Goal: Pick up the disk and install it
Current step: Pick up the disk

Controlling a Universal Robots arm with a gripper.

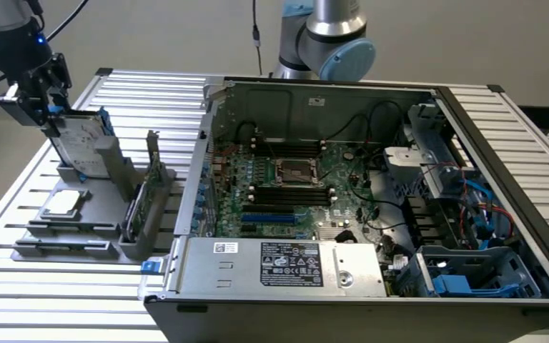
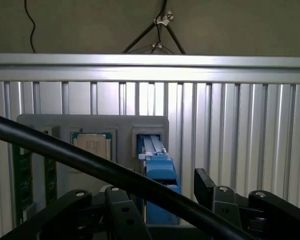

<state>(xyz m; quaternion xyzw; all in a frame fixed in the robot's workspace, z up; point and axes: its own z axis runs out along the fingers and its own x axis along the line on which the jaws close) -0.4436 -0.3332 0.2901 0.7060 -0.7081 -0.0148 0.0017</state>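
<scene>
On the exterior view's left, over the grey holder tray, your gripper is hanging just above the disk. The disk is standing upright on its narrow edge in a slot of the tray, so its top edge is sticking out free. I judge it is placed like this so that it can be taken from above by its two flat faces. The processor chip is lying flat in its own recess beside the disk. The green circuit card is standing in another slot, nearer to the open computer case. Tray and case are both sitting on the slatted worktop. In the near corner of the case, on the exterior view's right, a cage with blue plastic parts is lying open. It is probably the place for the disk, but this is only my judgement.

In the wrist view you are looking down along the disk's blue-railed top edge. The fingers are standing wide apart, one on each side of this edge, and they are not pressing on it. So the disk is not grasped yet and is resting in its slot. A black cable is crossing in front of the camera and hiding part of one finger.
</scene>
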